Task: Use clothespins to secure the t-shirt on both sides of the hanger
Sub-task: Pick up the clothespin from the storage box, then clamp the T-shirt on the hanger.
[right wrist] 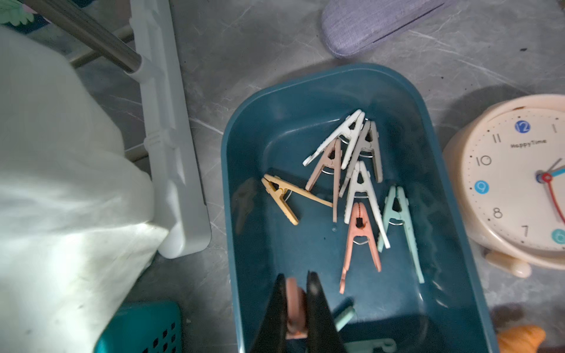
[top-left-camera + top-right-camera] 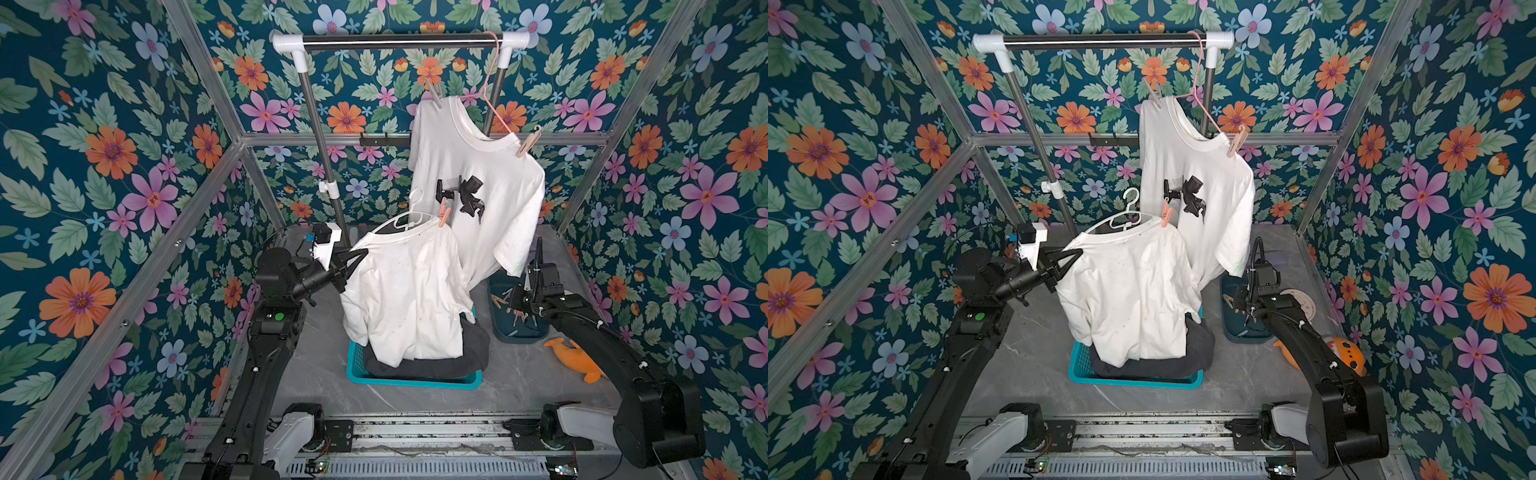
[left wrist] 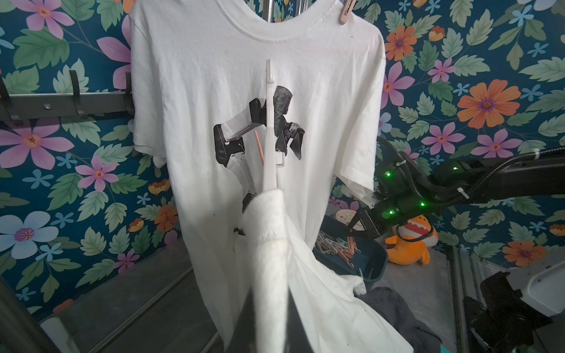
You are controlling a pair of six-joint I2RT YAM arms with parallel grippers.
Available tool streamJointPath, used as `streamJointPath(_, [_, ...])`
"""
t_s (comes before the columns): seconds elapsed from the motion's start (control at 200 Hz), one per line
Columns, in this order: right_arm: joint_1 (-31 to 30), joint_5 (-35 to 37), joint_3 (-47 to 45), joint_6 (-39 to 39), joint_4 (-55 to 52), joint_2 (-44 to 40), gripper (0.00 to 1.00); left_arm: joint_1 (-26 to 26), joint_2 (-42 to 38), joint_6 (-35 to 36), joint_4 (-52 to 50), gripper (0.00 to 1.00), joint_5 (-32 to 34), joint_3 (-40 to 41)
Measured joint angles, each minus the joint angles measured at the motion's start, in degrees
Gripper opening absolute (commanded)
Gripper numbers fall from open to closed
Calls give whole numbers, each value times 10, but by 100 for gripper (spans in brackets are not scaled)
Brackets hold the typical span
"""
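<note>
- Right gripper (image 1: 295, 305), in the right wrist view, is clamped on a salmon-pink clothespin (image 1: 294, 301) over the dark teal tray (image 1: 241, 159). Loose clothespins (image 1: 360, 189) in white, beige, yellow, pink and mint lie inside it.
- In both top views the left gripper (image 2: 353, 259) pinches one shoulder of the white t-shirt (image 2: 407, 291) on its hanger (image 2: 411, 218).
- A pinned clothespin (image 2: 444, 214) holds the other shoulder. The hem drapes into the turquoise basket (image 2: 415, 381), and bare tabletop (image 2: 415, 401) lies in front of it.
- In the left wrist view the hanger shows edge-on, with a printed shirt (image 3: 198, 76) hanging just behind.
</note>
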State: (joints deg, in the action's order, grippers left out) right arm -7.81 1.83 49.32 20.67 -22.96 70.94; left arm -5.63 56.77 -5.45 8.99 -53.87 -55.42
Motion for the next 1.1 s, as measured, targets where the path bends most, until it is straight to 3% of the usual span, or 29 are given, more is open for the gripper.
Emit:
streamJointPath(0.225, [-2,-17,35,0,-33,-43,0,-14,5,-9,2,0,17,6])
streamJointPath(0.68, [-79,-38,137,1,-110,-136,0,-126,9,16,-29,0,147,10])
streamJointPath(0.88, [-119,-58,186,-3,-111,-129,0,-150,6,15,-34,0,191,9])
streamJointPath(1.1, [-156,-78,228,-16,-87,-101,0,-153,10,16,-35,0,194,4])
